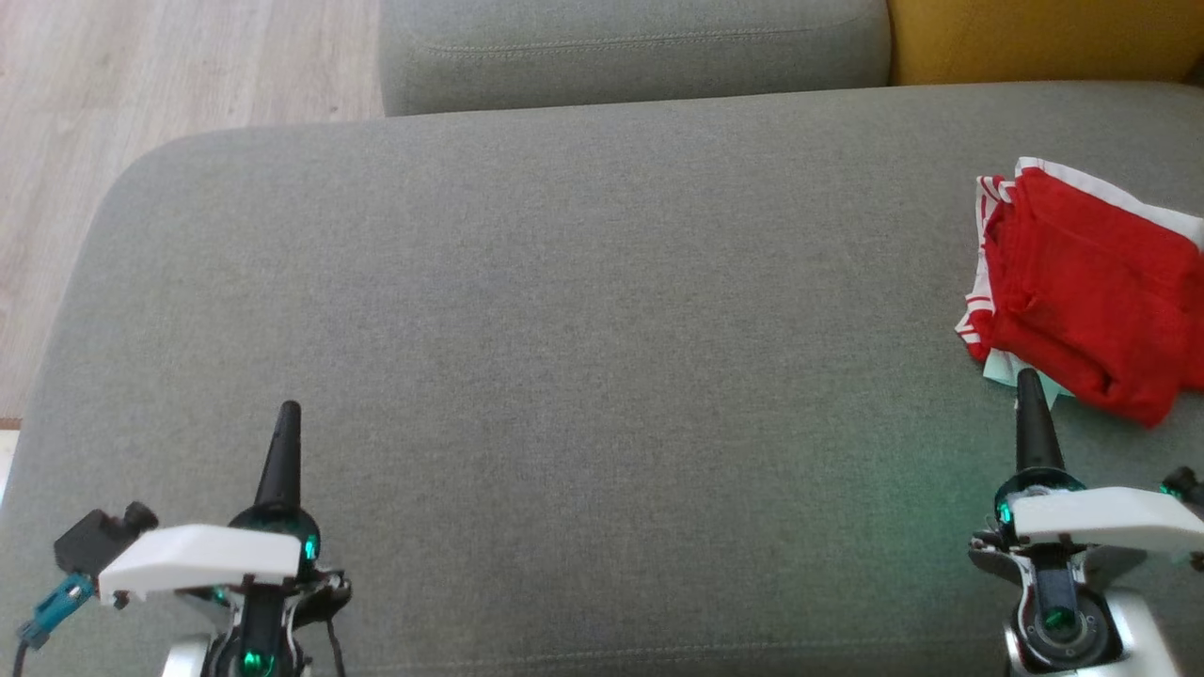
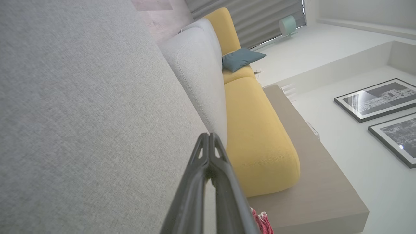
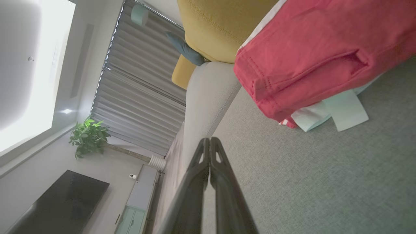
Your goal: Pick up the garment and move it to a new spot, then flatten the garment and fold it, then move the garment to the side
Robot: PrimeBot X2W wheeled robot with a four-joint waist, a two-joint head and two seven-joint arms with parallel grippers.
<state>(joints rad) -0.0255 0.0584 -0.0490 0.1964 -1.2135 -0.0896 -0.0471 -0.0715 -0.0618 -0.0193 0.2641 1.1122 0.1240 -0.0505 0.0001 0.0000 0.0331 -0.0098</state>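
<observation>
Lying folded at the right edge of the grey cushion (image 1: 564, 329), the red garment (image 1: 1082, 282) runs long-axis diagonally, far-left to near-right, with the right gripper (image 1: 1029, 378) pinched together just beside its near corner and the left gripper (image 1: 289, 410) likewise together, well apart.

Soft, even daylight; a green glow tints the grey sofa cushion (image 1: 903, 498) beside the right end effector (image 1: 1030, 378). The ceiling (image 3: 26, 71) is blown out white in the right wrist view; glare streaks a framed picture (image 2: 373, 99).
</observation>
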